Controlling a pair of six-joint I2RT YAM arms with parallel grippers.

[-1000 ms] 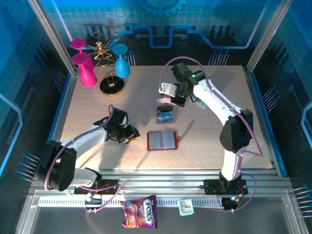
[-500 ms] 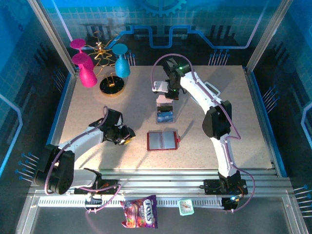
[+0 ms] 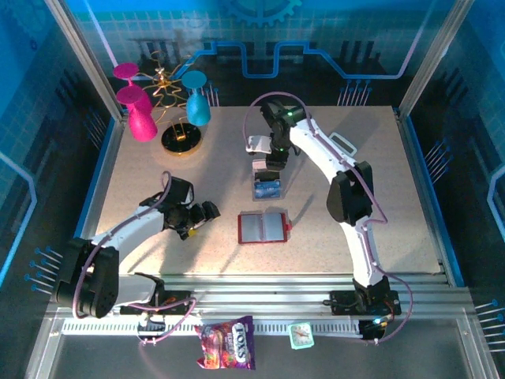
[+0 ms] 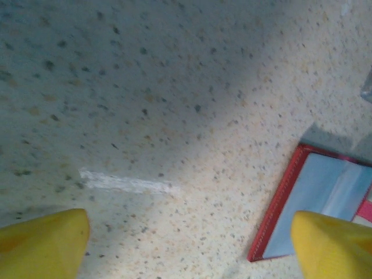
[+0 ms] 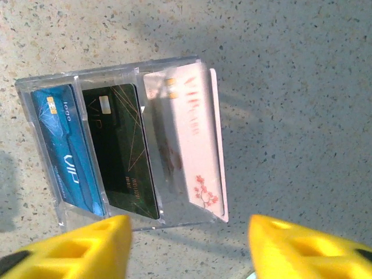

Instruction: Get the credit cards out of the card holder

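Note:
The red card holder lies open and flat mid-table, its grey inner pockets up; its left corner shows in the left wrist view. My left gripper hovers just left of it, open, with bare table between the yellow fingertips. Three credit cards stand in a clear plastic box: a blue one, a dark one and a pinkish-white one leaning at the right end. My right gripper is open above the box, holding nothing.
A grey calculator lies at the back right. Pink goblets, a blue goblet, a gold wire piece and a black dish crowd the back left corner. A candy bag lies in front of the rail.
Both grippers have opened. The right arm swung left and let go over the clear box, where the pinkish-white card now leans. The left gripper backed slightly left.

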